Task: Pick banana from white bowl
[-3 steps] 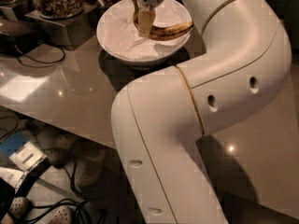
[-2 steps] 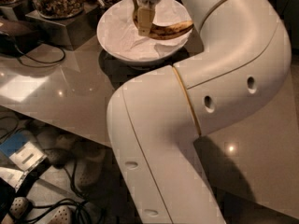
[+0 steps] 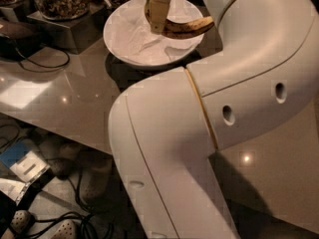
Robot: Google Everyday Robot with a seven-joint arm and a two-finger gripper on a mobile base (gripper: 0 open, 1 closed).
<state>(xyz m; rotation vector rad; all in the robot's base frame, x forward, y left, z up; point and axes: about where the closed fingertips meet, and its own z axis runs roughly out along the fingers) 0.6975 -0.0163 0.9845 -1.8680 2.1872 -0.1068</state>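
Since the gripper (image 3: 156,14) is clamped on the middle of the banana (image 3: 189,28), grabbing looks done. It sticks out sideways from the gripper, just over the white bowl (image 3: 113,43) underneath. Raising it clear is what's left, I reckon.

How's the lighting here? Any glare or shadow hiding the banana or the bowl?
Camera view: dim, warm light; small glare spots on the countertop, none on the banana; the white bowl is the brightest area; the claw hangs at the top edge, over the bowl at the banana's middle; the arm casts a dark shadow at lower right and blocks much of the counter.
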